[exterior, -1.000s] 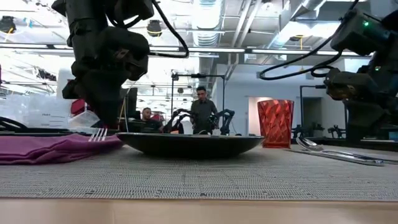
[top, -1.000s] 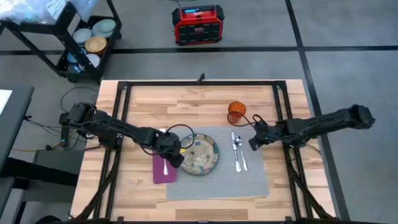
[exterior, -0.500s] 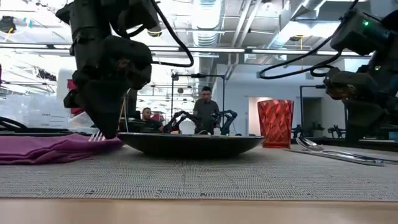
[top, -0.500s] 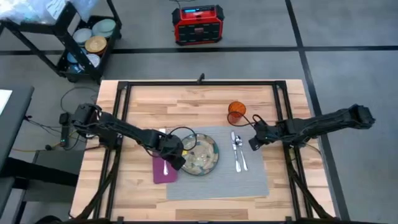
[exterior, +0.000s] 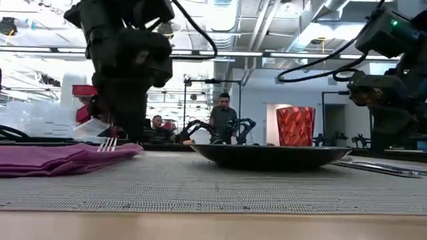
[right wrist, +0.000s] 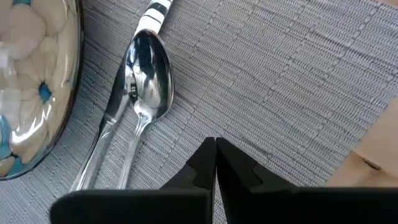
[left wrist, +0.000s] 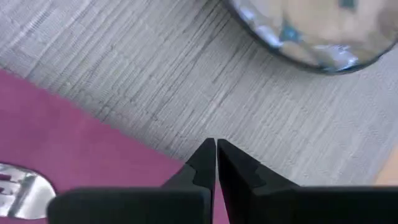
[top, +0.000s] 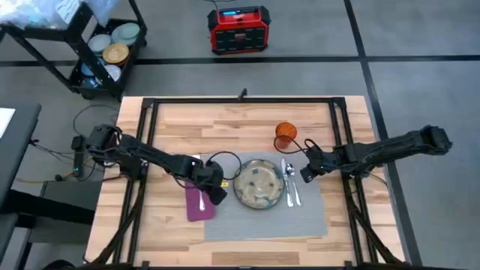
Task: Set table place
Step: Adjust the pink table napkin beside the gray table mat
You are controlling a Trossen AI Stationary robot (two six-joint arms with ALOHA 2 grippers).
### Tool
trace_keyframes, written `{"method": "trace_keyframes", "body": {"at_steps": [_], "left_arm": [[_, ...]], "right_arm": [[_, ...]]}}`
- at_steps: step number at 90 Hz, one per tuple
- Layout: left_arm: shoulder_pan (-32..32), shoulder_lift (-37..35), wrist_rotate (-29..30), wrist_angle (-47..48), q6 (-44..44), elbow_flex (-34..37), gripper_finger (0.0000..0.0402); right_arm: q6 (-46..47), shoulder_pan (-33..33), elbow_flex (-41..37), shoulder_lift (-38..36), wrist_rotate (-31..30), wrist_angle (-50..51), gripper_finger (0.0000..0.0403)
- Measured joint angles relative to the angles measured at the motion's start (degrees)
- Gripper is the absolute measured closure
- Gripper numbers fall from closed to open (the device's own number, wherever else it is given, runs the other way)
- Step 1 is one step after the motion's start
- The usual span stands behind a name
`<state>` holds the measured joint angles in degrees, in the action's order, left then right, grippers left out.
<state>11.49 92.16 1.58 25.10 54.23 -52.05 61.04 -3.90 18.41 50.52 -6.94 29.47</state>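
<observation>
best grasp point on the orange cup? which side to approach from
Probably the upper wall of the orange cup, pinched across it from the right, the side nearest the right gripper. It stands upright on bare wood beyond the placemat, and the low view shows it taller than wide. Plate and spoon sit nearer the front, so a level side approach looks unobstructed.

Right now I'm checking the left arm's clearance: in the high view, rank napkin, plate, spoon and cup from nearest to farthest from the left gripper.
1. Napkin: under the left gripper, at the mat's left edge.
2. Plate: just to its right, mid-mat.
3. Spoon: beyond the plate's right rim.
4. Cup: off the mat, toward the table's far right.
</observation>
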Motion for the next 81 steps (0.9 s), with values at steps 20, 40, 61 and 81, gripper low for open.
{"method": "trace_keyframes", "body": {"at_steps": [20, 40, 61, 81], "left_arm": [[-0.02, -0.09, 0.20, -0.65, -0.63, -0.07, 0.0401], [1.03, -4.21, 4.27, 7.91, 4.74, -0.07, 0.0401], [4.37, -8.33, 8.50, 25.16, 13.38, 0.18, 0.0401], [5.46, -8.30, 1.64, 26.41, 19.06, 3.84, 0.0401]], "right_arm": [[0.04, 0.00, 0.00, 0.00, 0.00, -0.17, 0.0403], [0.41, -0.30, 0.00, 0.02, 0.20, -0.72, 0.0403], [0.44, -1.03, 0.00, 0.02, 0.15, -1.25, 0.0403], [0.42, -1.01, 0.00, 0.02, -0.24, -1.20, 0.0403]]}}
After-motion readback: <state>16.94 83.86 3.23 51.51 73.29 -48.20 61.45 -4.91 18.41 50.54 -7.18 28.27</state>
